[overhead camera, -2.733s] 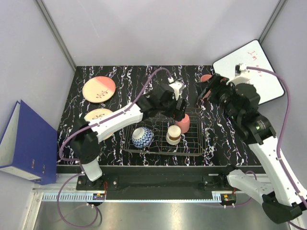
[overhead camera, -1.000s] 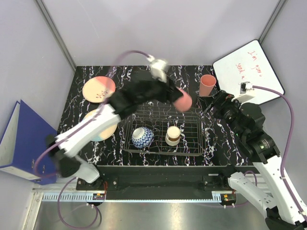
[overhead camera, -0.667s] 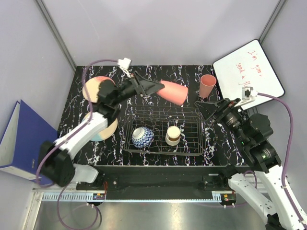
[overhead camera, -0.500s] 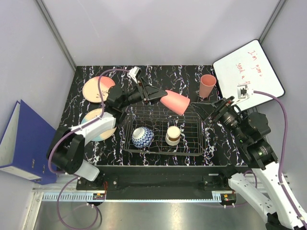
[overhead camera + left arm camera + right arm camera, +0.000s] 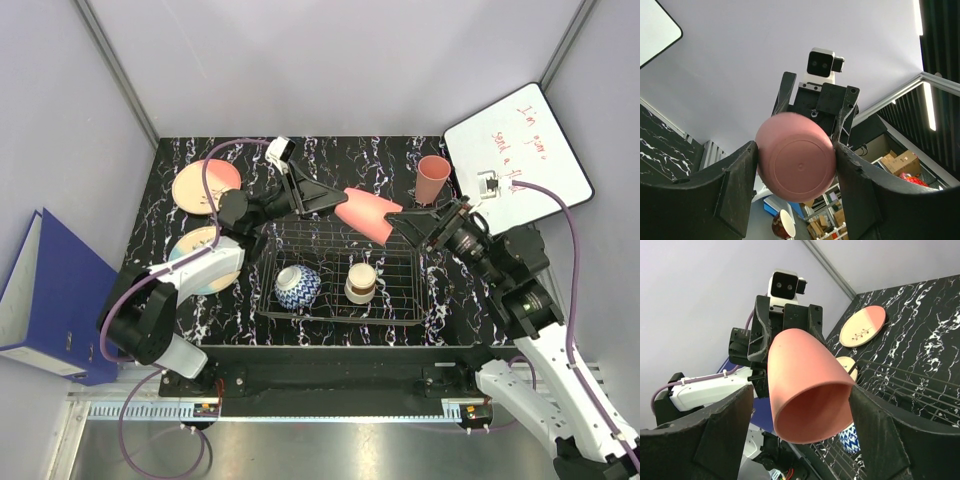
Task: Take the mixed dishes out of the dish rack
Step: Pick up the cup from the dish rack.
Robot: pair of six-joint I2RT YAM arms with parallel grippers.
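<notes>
A: Where's the pink cup [image 5: 366,212]?
B: Sideways above the dish rack's [image 5: 400,300] far edge, left gripper [image 5: 338,200] pinching its base, right gripper [image 5: 402,221] spread round its mouth
A: Handling?
B: Probably light, rigid, slick; clamp the wall near the mouth

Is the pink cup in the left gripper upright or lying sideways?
Sideways: the pink cup is held level, its base between the fingers of the left gripper, its open mouth facing the right gripper.

Robot lab cell. Grey panels [image 5: 330,60] box in the table [image 5: 390,160]; whiteboard [image 5: 520,130] and binder [image 5: 50,290] sit alongside. Cardboard boxes [image 5: 900,162] stacked in the background.
</notes>
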